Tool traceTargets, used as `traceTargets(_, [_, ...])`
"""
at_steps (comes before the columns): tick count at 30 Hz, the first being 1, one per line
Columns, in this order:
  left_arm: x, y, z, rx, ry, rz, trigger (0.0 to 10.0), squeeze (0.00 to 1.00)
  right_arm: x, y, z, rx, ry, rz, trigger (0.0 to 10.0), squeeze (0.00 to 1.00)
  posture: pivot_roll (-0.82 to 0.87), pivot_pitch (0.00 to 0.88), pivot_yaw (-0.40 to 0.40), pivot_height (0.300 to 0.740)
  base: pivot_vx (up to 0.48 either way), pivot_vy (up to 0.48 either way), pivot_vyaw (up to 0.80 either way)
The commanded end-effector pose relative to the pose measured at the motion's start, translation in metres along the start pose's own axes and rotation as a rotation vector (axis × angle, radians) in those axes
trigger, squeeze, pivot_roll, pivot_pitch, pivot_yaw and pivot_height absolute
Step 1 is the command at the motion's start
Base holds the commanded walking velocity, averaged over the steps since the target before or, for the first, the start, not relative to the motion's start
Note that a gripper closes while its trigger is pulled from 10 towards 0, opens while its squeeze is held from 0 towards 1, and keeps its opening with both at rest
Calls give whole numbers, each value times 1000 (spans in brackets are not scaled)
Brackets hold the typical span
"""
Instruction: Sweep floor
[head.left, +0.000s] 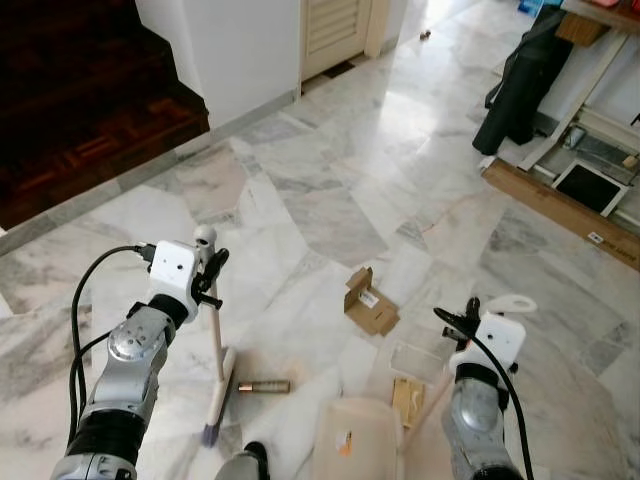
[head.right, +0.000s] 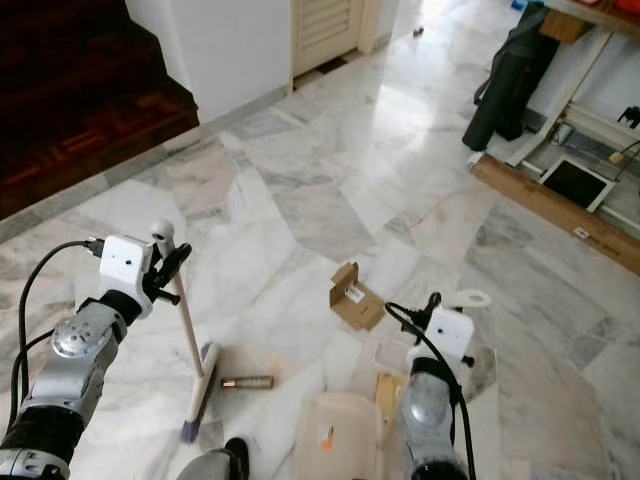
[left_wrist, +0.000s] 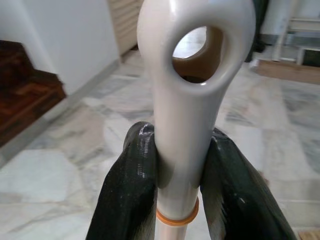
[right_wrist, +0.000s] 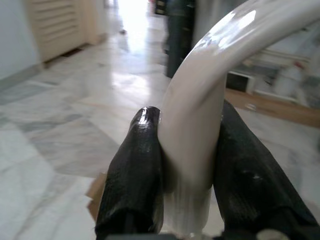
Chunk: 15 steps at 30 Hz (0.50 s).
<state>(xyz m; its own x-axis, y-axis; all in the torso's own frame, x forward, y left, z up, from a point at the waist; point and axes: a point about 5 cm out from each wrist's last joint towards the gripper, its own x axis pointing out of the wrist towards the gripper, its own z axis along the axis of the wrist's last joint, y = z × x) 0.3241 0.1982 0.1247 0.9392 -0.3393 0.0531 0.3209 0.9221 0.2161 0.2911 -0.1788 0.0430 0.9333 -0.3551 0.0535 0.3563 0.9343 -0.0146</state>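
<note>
Two tools are held, one per arm. The left gripper is clamped on the broom handle just below its ringed top end; in the left wrist view both fingers are seen pressed against the shaft, with the hanging eye directly above them. From this gripper the handle runs downward and slightly toward the robot's right, close to upright, and ends in the broom head, which rests on the marble floor directly below the grip.

The debris lies to the right of the broom head. A small brown cylinder is found just beside the head, lying flat with its long axis across the robot's front. Farther right and farther from the robot, an opened cardboard piece lies between the two grippers.

The right gripper is closed around the curved dustpan handle, both fingers being seen against it in the right wrist view. The dustpan sits below and to the left of this gripper, near the floor.

The coming stroke is judged to run rightward from the broom head toward the dustpan. The left arm is nearer the cylinder, so this item is expected to be reached first.
</note>
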Motion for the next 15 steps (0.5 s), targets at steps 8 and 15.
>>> traceTargets(8, [-8, -20, -7, -74, 55, -205, 10000, 0, 1, 1, 1, 17, -4, 4, 10000, 0, 201, 254, -63, 740, 0, 0, 0])
traceTargets(15, [-9, -23, 4, -73, 30, -257, 10000, 0, -4, -7, -6, -13, 15, -39, 10000, 0, 210, 232, -56, 740, 0, 0, 0])
